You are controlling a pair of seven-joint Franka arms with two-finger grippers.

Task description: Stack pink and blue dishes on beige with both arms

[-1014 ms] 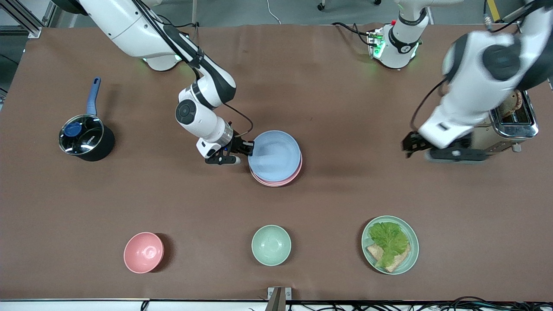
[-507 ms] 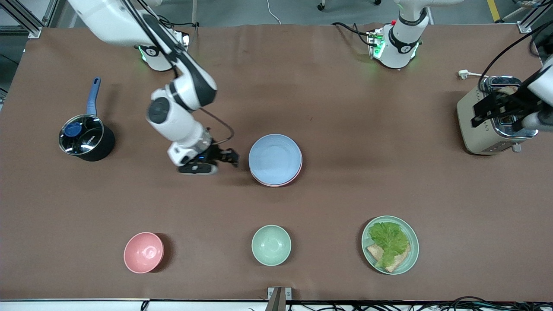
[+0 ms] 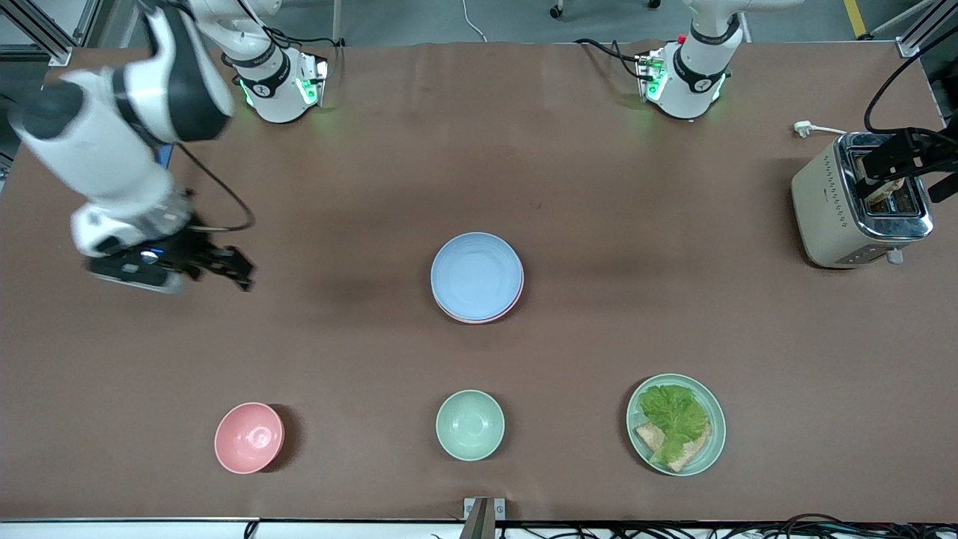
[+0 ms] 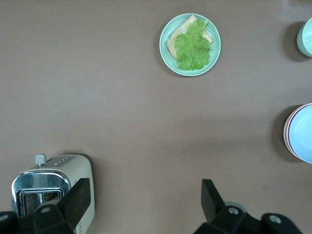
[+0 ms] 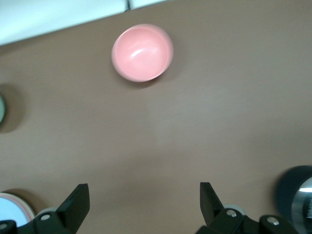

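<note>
The light blue plate (image 3: 476,274) lies on top of a stack at the table's middle, and the pink plate's rim (image 3: 516,297) peeks out under it. The beige plate is hidden beneath them. That stack also shows at the edge of the left wrist view, blue plate (image 4: 304,134), and of the right wrist view, blue plate (image 5: 10,205). My right gripper (image 3: 233,268) hangs open and empty over the right arm's end of the table, well clear of the stack. My left gripper (image 3: 892,161) hovers open and empty over the toaster. Both show spread fingers in their wrist views, left gripper (image 4: 145,185) and right gripper (image 5: 144,187).
A toaster (image 3: 831,202) stands at the left arm's end. Near the front camera sit a deep pink bowl (image 3: 248,437), a mint bowl (image 3: 469,424) and a mint plate (image 3: 712,442) with lettuce and bread. A dark pot (image 5: 297,195) stands below the right arm.
The right gripper let go of the blue plate's rim and swung away toward the right arm's end. The left arm withdrew to above the toaster. The stack stayed put.
</note>
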